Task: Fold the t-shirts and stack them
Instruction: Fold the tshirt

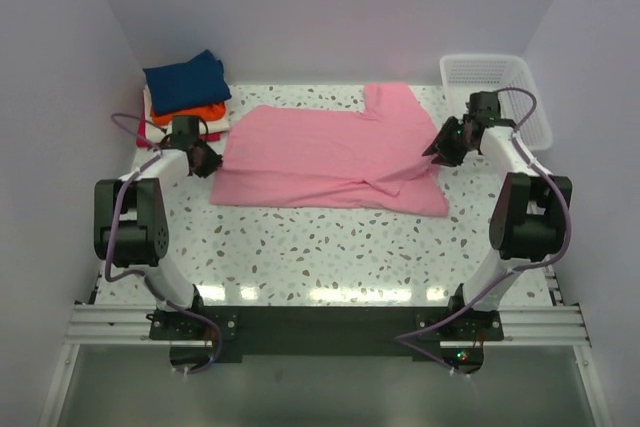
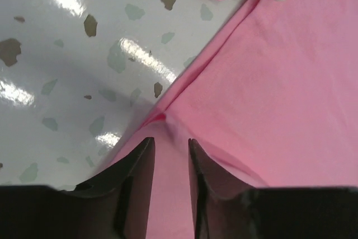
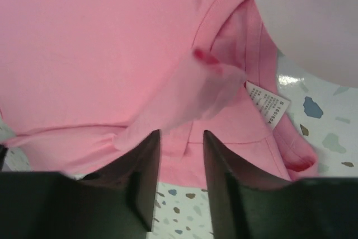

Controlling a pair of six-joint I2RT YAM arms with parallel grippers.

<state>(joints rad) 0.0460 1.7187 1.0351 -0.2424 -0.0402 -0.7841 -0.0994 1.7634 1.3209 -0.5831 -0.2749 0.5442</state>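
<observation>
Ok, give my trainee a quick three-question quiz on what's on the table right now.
1. True or false: the pink t-shirt lies inside the white basket.
2. Which colour tops the folded stack? A navy, B red, C cream.
3. Which claw's camera shows the neck label?
Key: 1 false, it is spread on the table; 2 A; 3 the right claw.
</observation>
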